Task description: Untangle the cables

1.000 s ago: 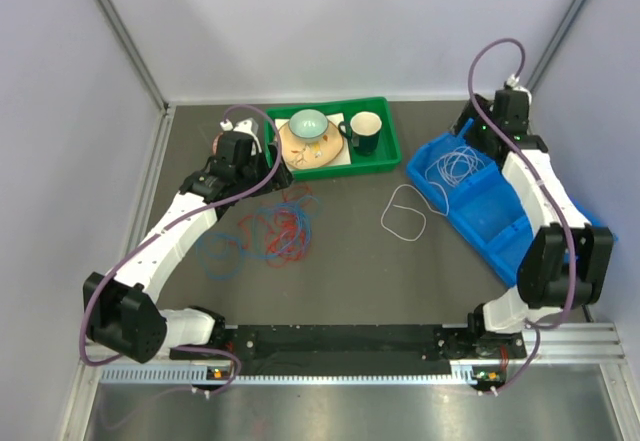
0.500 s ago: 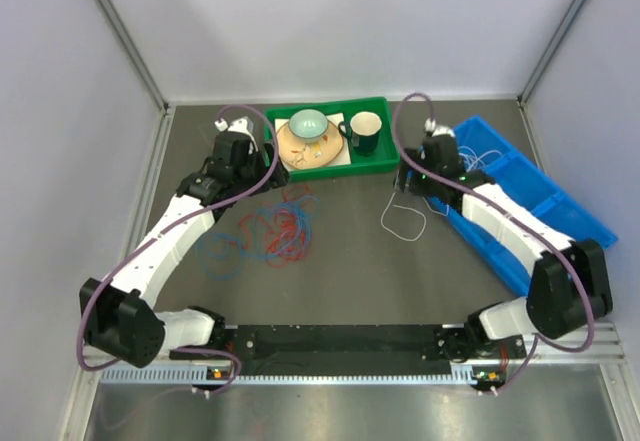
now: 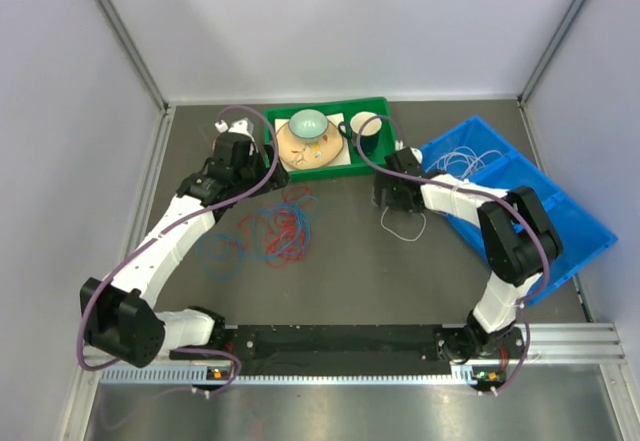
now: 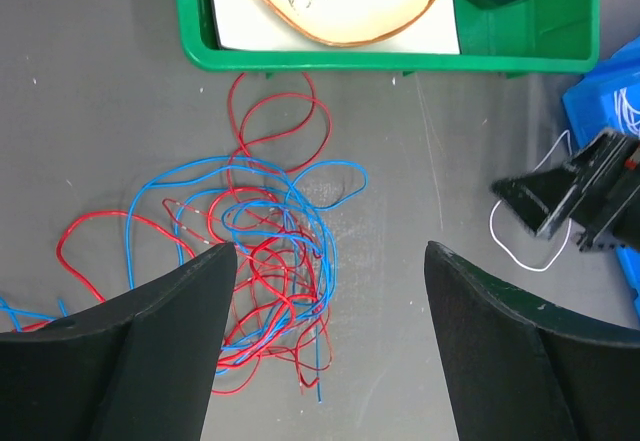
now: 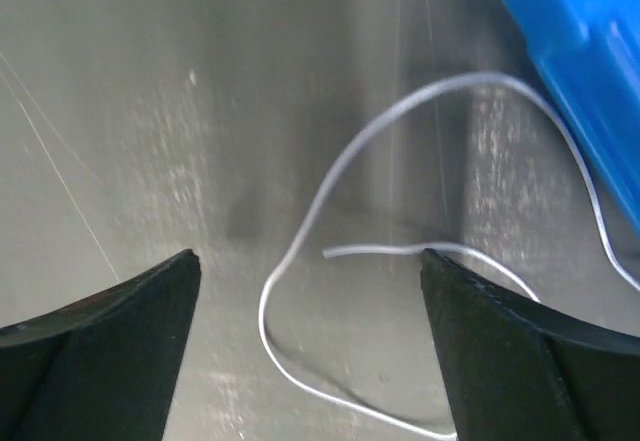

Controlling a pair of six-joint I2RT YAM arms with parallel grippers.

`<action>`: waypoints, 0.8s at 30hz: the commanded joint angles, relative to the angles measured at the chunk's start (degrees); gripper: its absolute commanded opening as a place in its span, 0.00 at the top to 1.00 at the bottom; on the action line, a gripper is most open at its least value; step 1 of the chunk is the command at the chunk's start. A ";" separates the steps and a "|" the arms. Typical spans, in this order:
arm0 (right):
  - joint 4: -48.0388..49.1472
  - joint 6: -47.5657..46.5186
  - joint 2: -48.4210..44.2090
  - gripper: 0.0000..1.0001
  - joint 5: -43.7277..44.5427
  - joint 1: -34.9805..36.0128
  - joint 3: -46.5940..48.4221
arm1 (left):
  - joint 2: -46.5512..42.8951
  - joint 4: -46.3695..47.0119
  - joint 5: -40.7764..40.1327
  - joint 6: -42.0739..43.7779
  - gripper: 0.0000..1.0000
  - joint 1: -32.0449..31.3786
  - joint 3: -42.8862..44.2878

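From above, the red and blue cables [image 3: 278, 226] lie in one knotted heap on the table [image 3: 340, 291], just in front of the left half of the green tray [image 3: 330, 172], not yet parted. The white cable [image 3: 404, 224] is clear of them. One loop of it lies in front of the tray's right corner, and the rest trails into the blue bin [image 3: 565, 226] to the tray's right. The right gripper [image 3: 393, 194] hangs over that loop.

In the left wrist view, the left gripper [image 4: 330, 249] is spread wide and empty above the heap in front of the tray.

In the right wrist view, the jaws are spread and hold nothing, with the white loop on the table below. I judge one cable of three freed, with red and blue left to separate.
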 commanded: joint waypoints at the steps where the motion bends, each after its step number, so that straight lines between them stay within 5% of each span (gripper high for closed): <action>1: 2.90 2.39 1.59 0.22 4.27 1.15 2.57 | -2.22 -0.18 -0.85 -0.01 0.19 0.30 -0.49; 3: 3.43 2.39 1.94 0.34 4.72 1.15 2.57 | -2.48 -0.36 -1.11 0.17 0.19 0.30 -0.49; 6: 3.43 2.65 1.86 0.76 4.81 1.32 2.66 | -2.49 -0.36 -1.20 0.34 0.19 0.30 -0.32; 7: 3.52 2.66 1.42 1.00 4.81 1.41 2.48 | -2.40 -0.36 -1.12 0.34 0.19 0.30 -0.32; 19: -2.97 -5.95 -22.64 1.00 14.20 1.24 7.48 | -1.69 0.25 -0.68 0.43 0.19 0.38 -0.05; 24: -4.57 -10.95 -25.65 1.00 16.59 -4.89 15.12 | -1.08 -0.18 -0.94 1.13 0.19 0.30 0.38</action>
